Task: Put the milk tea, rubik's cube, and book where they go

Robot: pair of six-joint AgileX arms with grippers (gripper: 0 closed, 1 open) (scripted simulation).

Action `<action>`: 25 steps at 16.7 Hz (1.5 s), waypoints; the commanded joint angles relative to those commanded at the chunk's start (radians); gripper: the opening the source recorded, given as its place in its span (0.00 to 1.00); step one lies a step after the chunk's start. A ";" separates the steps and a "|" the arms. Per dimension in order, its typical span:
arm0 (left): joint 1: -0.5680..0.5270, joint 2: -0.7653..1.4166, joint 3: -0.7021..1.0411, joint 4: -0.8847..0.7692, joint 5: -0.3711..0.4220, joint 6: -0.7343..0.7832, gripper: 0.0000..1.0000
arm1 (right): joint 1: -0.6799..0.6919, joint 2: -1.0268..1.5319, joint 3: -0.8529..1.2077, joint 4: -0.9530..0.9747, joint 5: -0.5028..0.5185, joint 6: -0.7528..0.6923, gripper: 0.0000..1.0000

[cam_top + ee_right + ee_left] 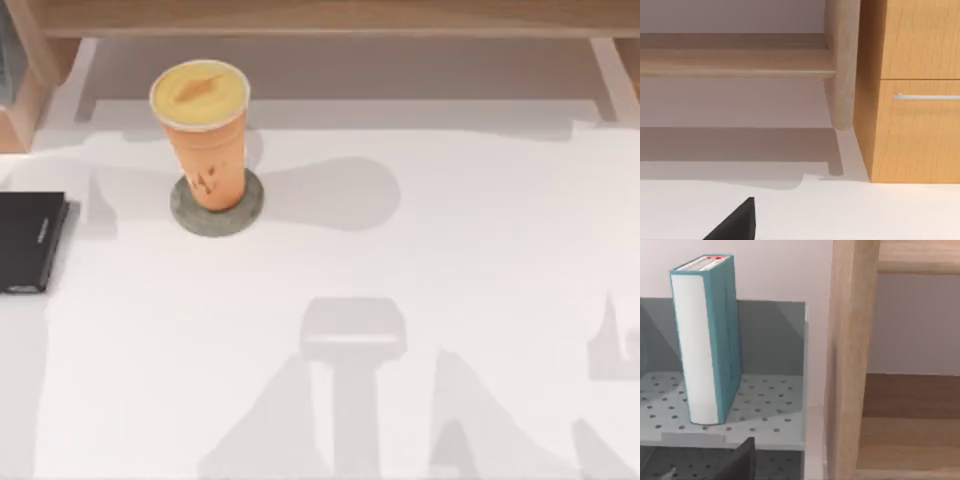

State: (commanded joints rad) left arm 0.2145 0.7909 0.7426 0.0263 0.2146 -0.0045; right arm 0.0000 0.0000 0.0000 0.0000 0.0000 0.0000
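Milk tea stands upright on a grey coaster at the table's far left. Further left, a thin black book lies flat at the edge. The left wrist view shows the teal book standing upright on a grey perforated shelf beside a wooden post. Whether either gripper is open, I cannot tell.

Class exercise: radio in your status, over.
Milk tea upright on grey coaster, top view's left. Book standing upright on perforated grey shelf. Black book flat at table's left edge.
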 joint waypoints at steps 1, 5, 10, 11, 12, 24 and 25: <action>0.018 0.119 0.066 0.051 0.021 0.000 1.00 | 0.000 0.000 0.000 0.000 0.000 0.000 1.00; 0.086 0.581 0.315 0.251 0.100 -0.002 1.00 | 0.000 0.000 0.000 0.000 0.000 0.000 1.00; 0.149 1.027 0.554 0.459 0.179 -0.004 1.00 | 0.000 0.000 0.000 0.000 0.000 0.000 1.00; 0.158 1.087 0.588 0.490 0.191 -0.005 1.00 | 0.000 0.000 0.000 0.000 0.000 0.000 1.00; 0.166 1.136 0.617 0.517 0.201 -0.005 1.00 | 0.000 0.000 0.000 0.000 0.000 0.000 1.00; 0.168 1.259 0.721 0.551 0.208 -0.007 1.00 | 0.000 0.000 0.000 0.000 0.000 0.000 1.00; 0.165 1.275 0.745 0.544 0.205 -0.007 1.00 | 0.000 0.000 0.000 0.000 0.000 0.000 1.00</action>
State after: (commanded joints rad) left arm 0.3791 2.0663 1.4880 0.5698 0.4193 -0.0114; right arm 0.0000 0.0000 0.0000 0.0000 0.0000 0.0000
